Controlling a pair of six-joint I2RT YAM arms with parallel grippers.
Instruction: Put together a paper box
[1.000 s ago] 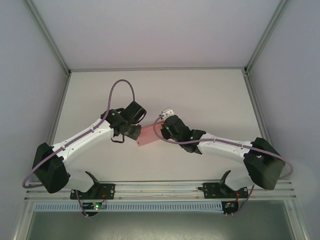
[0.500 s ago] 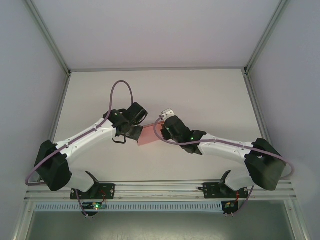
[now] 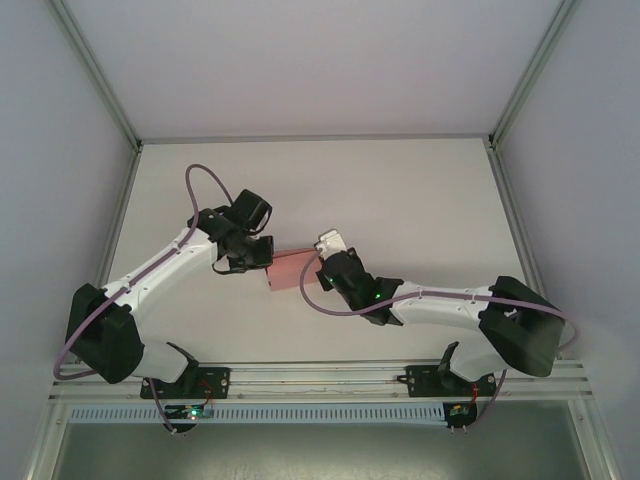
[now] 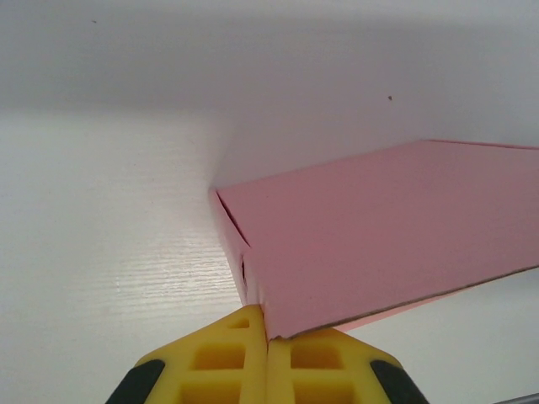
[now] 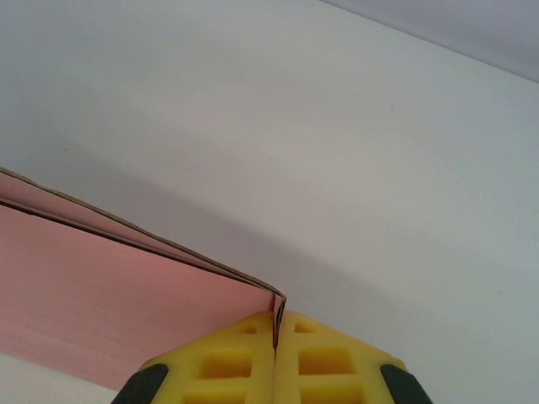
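Two opposite corners of the paper box (image 3: 290, 270) are pinched, left gripper (image 4: 267, 335) clamped on one, right gripper (image 5: 276, 326) on the other; thin card, likely light and floppy, best held by its edges

Mid-table blocked: paper box (image 3: 290, 268) bridges left gripper (image 3: 264, 264) and right gripper (image 3: 317, 270), with both arms angling inward. Table (image 3: 400, 190) beyond lies open to the back wall (image 3: 320, 70). Side walls bound both flanks.

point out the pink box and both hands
pink box (image 3: 290, 270), top view, middle of its flat face
left hand (image 4: 267, 331), left wrist view, seam between yellow fingertips
right hand (image 5: 275, 324), right wrist view, seam between yellow fingertips
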